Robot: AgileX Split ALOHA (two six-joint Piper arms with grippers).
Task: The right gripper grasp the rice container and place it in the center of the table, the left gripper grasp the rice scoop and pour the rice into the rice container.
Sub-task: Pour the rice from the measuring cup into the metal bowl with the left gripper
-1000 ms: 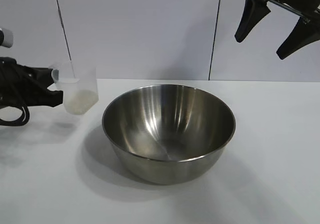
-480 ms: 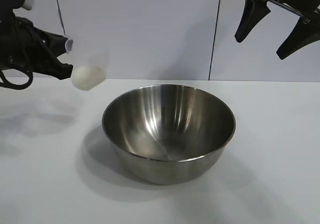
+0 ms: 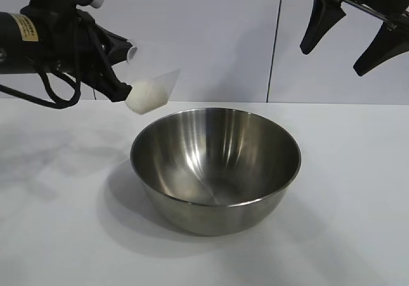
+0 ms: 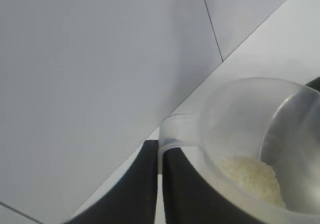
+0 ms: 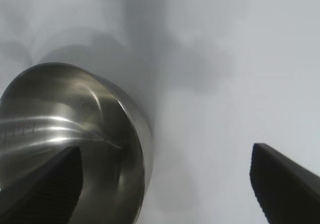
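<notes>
The steel rice container (image 3: 215, 168) stood on the white tabletop (image 3: 345, 222) about mid-scene, upright and apparently empty. The left end effector (image 3: 120, 75) hovered above the tabletop at far left, clamped on the stubby handle of the frosted rice scoop (image 3: 151, 91). The scoop was tilted, its mouth turned right toward the bowl, with the rice (image 3: 146, 96) heaped in its lower part. It hung just outside and above the bowl's far-left rim; no grains appeared to be falling.

The right end effector (image 3: 351, 33) hung high at far right, fingers spread wide and holding nothing, well clear of the bowl.

The pour looked about to begin. To do it well, the scoop's lip should probably be carried farther right until it sat over the bowl's interior before tipping more, otherwise grains might spill onto the tabletop. A slow roll, keeping the scoop off the rim, would suit.
</notes>
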